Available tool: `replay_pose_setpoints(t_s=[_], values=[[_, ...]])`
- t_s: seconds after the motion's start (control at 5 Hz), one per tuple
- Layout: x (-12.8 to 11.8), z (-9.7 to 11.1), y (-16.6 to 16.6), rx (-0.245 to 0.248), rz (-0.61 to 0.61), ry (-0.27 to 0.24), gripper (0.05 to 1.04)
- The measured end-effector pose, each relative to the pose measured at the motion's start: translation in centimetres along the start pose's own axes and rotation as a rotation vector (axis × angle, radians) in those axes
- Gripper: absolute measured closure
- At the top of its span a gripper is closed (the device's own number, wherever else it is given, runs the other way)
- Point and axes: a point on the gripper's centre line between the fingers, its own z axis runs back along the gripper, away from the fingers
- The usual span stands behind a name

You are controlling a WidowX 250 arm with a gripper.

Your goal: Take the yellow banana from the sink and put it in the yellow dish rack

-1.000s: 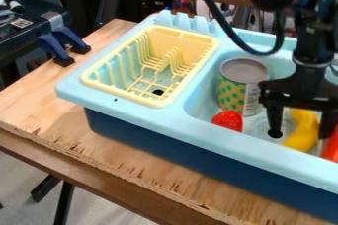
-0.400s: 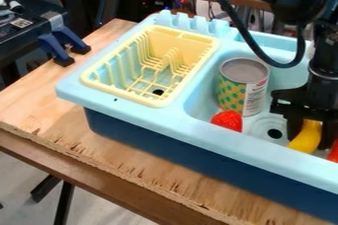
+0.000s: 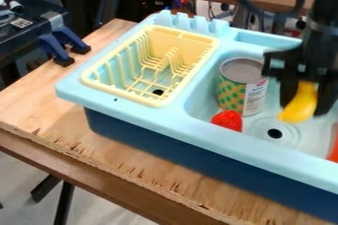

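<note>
Currently clamping a curved yellow plastic toy (image 3: 300,106) in a black two-finger claw (image 3: 304,109), right of a green-and-yellow cylindrical can (image 3: 233,89); beside the can's base, a rounded red toy (image 3: 228,120); around it, a pale-blue plastic sink (image 3: 218,135).

This looks like a lab or workshop set up with a toy kitchen: a light blue play sink (image 3: 151,118) sits on a rough-edged plywood board (image 3: 86,142). Blue-handled clamps (image 3: 64,46), black equipment (image 3: 26,24) and a robot arm (image 3: 320,26) stand around it
</note>
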Motion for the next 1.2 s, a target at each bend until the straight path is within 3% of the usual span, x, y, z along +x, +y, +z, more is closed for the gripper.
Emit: replay_pose_setpoints(t_s=[0.2, 0.4, 0.6, 1.0, 1.2], values=[[-1.0, 3.4, 0.6, -0.069, 0.049, -0.075, 0.555], [-1.5, 6.1, 2.9, -0.127, 0.062, -0.060, 0.555], [-1.9, 7.7, 7.4, -0.156, 0.073, -0.036, 0.555], [0.0, 9.9, 15.2, -0.059, 0.095, -0.038, 0.555], [1.2, 8.8, 17.1, -0.043, 0.122, -0.049, 0.555]])
